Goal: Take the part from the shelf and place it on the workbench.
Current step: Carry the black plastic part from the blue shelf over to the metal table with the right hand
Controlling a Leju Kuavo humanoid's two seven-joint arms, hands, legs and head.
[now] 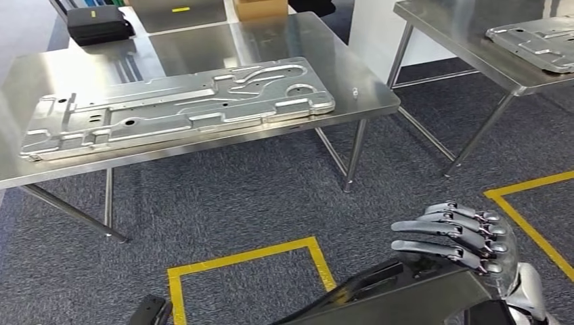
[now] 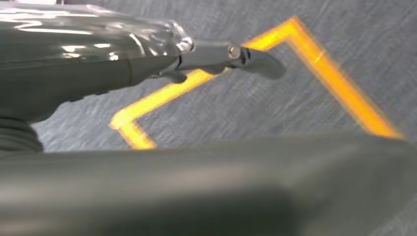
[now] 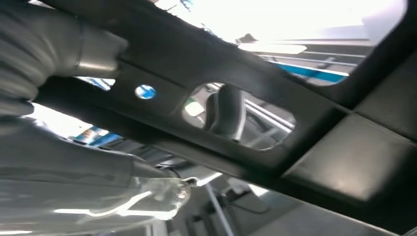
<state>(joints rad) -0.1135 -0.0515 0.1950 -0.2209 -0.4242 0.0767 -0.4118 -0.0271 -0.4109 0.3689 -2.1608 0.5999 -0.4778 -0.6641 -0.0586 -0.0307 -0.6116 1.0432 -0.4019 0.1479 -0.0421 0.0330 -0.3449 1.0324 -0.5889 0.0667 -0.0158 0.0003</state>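
Grey carpet (image 1: 257, 196) with yellow floor tape (image 1: 318, 261) lies below the hands. The workbench (image 1: 365, 88) stands ahead of the right hand (image 1: 467, 237), which grips the dark part (image 1: 406, 294) together with the left hand (image 2: 88, 64). Step in hand: carrying. Next move requires advancing, then lowering the part onto a bare area of bench surface.

text: none readable | yellow label (image 1: 181, 9) on far bench (image 1: 203, 30): too small to read | black case (image 1: 98, 26) sticker: illegible
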